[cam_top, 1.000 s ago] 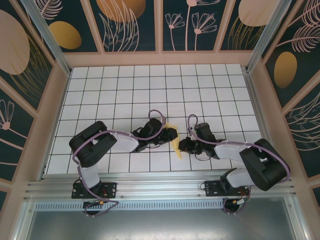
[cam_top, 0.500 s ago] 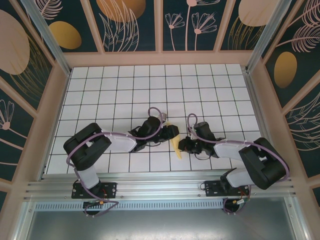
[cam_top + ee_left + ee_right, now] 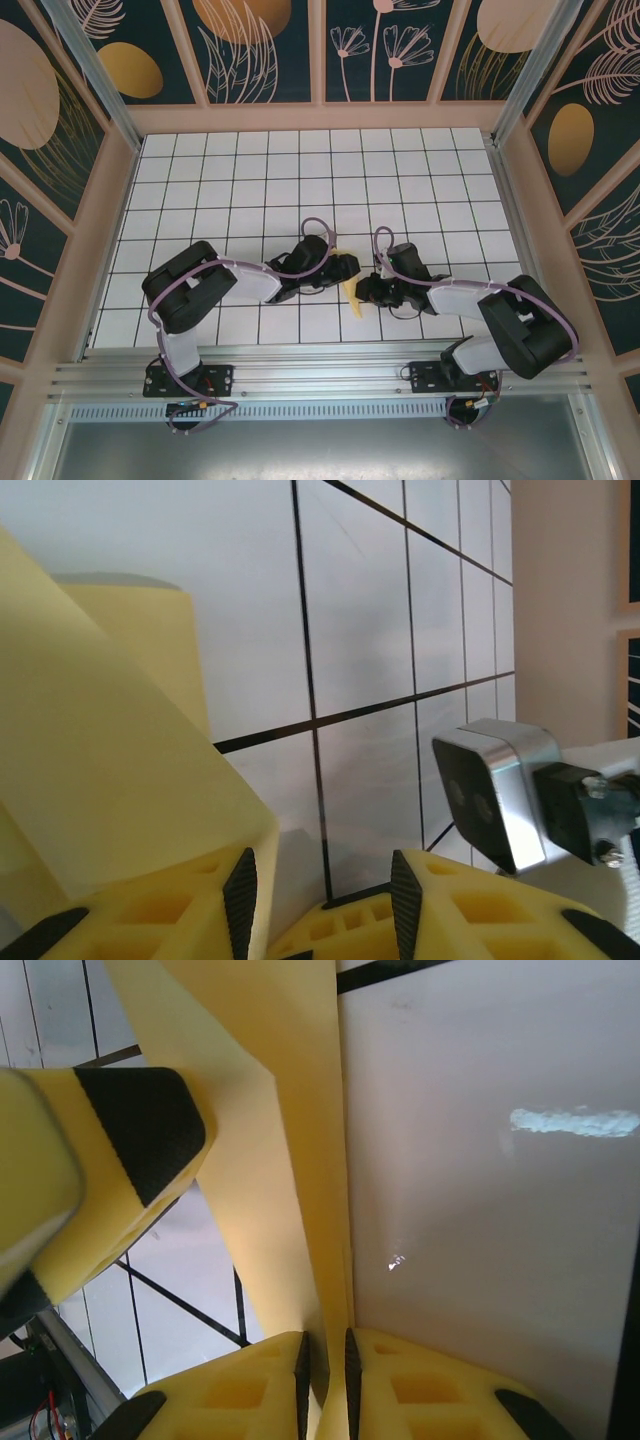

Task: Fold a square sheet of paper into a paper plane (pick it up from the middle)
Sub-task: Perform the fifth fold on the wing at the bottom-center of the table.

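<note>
The square sheet of paper (image 3: 353, 296) is pale yellow and creased into a narrow pointed strip, standing up off the table between both arms. My right gripper (image 3: 364, 291) is slightly open around its folded edge; in the right wrist view the paper (image 3: 290, 1110) runs down between the close-set pads of the right gripper (image 3: 326, 1370). My left gripper (image 3: 347, 268) is just behind the strip, open. In the left wrist view the left gripper (image 3: 320, 900) has bare table between its pads, and the paper (image 3: 110, 780) lies against the outside of the left finger (image 3: 239, 892).
The white gridded table (image 3: 300, 180) stretches away behind the arms, ringed by wooden-framed walls (image 3: 320, 118). The right wrist's camera housing (image 3: 495, 790) sits close by in the left wrist view. A left finger (image 3: 110, 1140) pokes into the right wrist view beside the paper.
The left arm's elbow swung out and back while its gripper stayed at the paper. The right gripper held its place on the strip, which barely moved.
</note>
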Robot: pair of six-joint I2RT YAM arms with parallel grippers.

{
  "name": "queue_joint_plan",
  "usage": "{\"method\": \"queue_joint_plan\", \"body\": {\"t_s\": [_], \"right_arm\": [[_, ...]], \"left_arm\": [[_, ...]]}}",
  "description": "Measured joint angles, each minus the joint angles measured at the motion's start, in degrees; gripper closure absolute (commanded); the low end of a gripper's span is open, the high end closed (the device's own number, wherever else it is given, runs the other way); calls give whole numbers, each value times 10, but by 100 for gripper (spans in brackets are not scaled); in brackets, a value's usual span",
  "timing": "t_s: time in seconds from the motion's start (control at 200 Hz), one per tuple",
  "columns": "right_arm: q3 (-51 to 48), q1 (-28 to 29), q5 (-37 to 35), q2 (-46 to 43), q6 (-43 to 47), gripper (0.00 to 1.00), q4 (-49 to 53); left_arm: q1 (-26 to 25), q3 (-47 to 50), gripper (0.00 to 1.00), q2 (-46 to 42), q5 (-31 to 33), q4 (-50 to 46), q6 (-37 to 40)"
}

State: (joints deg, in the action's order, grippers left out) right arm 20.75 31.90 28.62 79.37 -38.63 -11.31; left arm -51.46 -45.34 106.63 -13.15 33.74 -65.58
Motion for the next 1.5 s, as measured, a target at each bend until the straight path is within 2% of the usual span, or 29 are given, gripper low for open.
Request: {"method": "queue_joint_plan", "body": {"t_s": [0.405, 0.57, 0.786, 1.041, 1.501], "right_arm": [[0, 6, -2, -18, 11, 75, 9], [0, 11, -21, -58, 13, 74, 33], [0, 13, -23, -96, 19, 91, 41], [1, 27, 25, -86, 16, 94, 21], [1, 4, 19, -39, 18, 96, 20]], "left_arm": [[0, 7, 61, 1, 18, -20, 1], [0, 7, 62, 4, 16, -21, 9], [0, 2, 62, 11, 9, -23, 18], [0, -4, 62, 11, 1, -25, 26], [0, -18, 62, 17, -4, -31, 35]]}}
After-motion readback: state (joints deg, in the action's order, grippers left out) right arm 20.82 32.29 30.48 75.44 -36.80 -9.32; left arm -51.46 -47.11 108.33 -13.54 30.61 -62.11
